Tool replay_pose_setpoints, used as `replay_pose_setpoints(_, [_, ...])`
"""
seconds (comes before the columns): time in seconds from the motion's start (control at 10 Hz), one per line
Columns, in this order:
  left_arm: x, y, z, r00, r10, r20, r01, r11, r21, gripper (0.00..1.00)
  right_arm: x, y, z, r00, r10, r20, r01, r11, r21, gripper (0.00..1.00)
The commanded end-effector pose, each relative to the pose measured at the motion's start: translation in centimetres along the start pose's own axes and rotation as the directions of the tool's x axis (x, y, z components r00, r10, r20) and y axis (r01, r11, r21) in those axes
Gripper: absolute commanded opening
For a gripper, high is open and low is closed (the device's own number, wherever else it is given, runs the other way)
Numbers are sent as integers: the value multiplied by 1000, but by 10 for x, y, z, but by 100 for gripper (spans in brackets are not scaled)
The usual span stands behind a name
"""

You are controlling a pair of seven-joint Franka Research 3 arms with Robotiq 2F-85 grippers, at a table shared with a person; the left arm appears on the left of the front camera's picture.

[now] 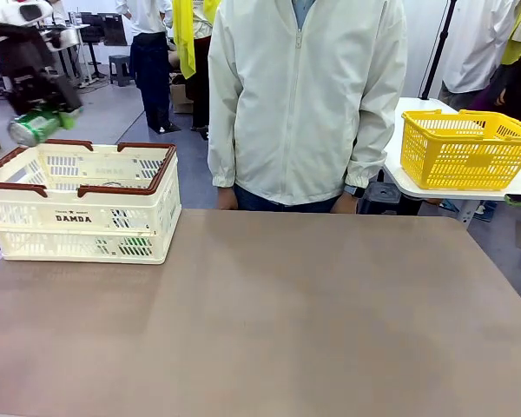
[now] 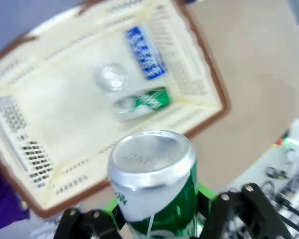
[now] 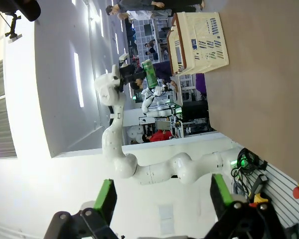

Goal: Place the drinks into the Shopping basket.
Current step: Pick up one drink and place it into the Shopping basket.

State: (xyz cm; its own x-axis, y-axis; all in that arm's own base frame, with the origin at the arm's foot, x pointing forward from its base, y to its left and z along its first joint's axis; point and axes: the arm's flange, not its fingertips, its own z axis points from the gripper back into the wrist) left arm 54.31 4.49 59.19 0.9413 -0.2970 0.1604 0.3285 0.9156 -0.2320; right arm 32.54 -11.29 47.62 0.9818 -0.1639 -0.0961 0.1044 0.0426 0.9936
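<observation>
Left gripper (image 1: pixel 48 109) is clamped on a green drink can (image 1: pixel 33 128), carried lying on its side in the air just above the far-left corner of the DAMDA shopping basket (image 1: pixel 80 217). Seen from the left wrist, the same can (image 2: pixel 154 181) sits between the green pads with its silver top facing the camera, and the basket floor below already holds a blue can (image 2: pixel 145 52) and another green can (image 2: pixel 144 101). My worry is the position: the can hangs near the brown rim rather than over the middle of the basket, so if it is let go here it could clip the rim or handle and tumble outside, or drop hard onto the cans below and dent them. Right of the basket the brown tabletop (image 1: pixel 313 313) lies flat and bare, and a person in a pale zip jacket (image 1: pixel 300 95) stands at its far edge. Further right of the basket, a yellow mesh basket (image 1: pixel 463 149) rests on a white side table. Right gripper (image 3: pixel 162 199) stands with its fingers spread wide, grasping nothing, well away from the basket.
</observation>
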Motion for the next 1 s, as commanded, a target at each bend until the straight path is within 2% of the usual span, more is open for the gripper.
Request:
replay_pose_setpoints(0.0, [20,23,-10,998,51,34,-53,996,72,0,1,5,-1,1000,-15,8,15,1000,3,100])
replay_pose_setpoints(0.1, [17,50,-27,986,142,84,-148,987,69,0,1,5,-1,1000,-15,8,15,1000,3,100])
replay_pose_setpoints(0.2, [17,54,-32,963,210,169,-213,977,2,0,1,5,-1,1000,-15,8,15,1000,3,100])
replay_pose_setpoints(0.3, [15,55,-21,996,79,31,-80,995,60,0,1,5,-1,1000,-15,8,15,1000,3,100])
replay_pose_setpoints(0.5, [15,55,-21,996,79,31,-80,995,60,0,1,5,-1,1000,-15,8,15,1000,3,100])
replay_pose_setpoints(0.6, [20,67,-35,990,129,63,-132,990,50,0,1,5,-1,1000,-15,8,15,1000,3,100])
replay_pose_setpoints(0.7, [28,73,-57,985,155,81,-163,982,96,0,1,5,-1,1000,-15,8,15,1000,3,100])
replay_pose_setpoints(0.9, [27,85,-97,976,160,149,-174,981,83,0,1,5,-1,1000,-15,8,15,1000,3,100])
